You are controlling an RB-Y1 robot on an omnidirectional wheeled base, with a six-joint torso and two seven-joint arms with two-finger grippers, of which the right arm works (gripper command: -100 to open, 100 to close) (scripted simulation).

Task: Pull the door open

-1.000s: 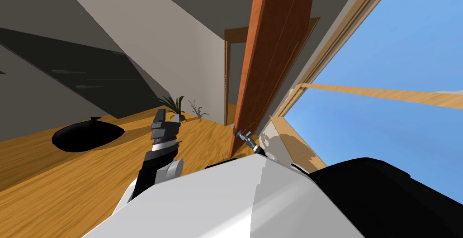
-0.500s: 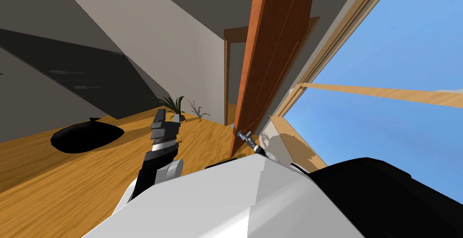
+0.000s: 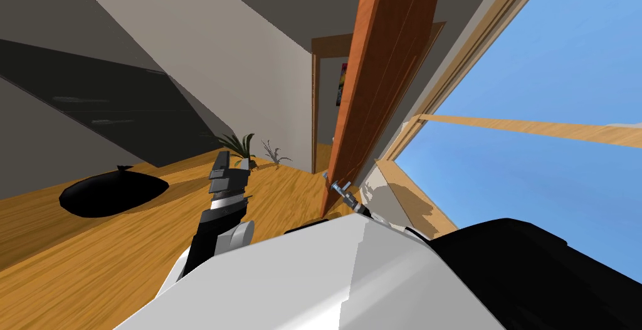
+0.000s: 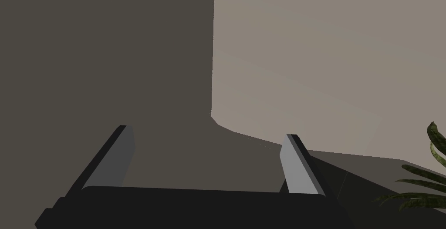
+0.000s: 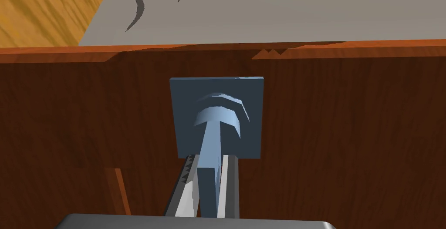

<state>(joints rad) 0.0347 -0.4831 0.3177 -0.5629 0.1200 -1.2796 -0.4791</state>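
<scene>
Right gripper pinched narrow on blue-grey lever handle; lever runs between fingers to square plate on red-brown door. Door ajar. Left gripper raised left of door, fingers wide, empty.

- Head view: bright blue window at right; floor warmly lit; left wall dim grey.
- Wide-lens splay, frame not rolled.
- Right wrist view: door face shaded, edges crisp.
</scene>
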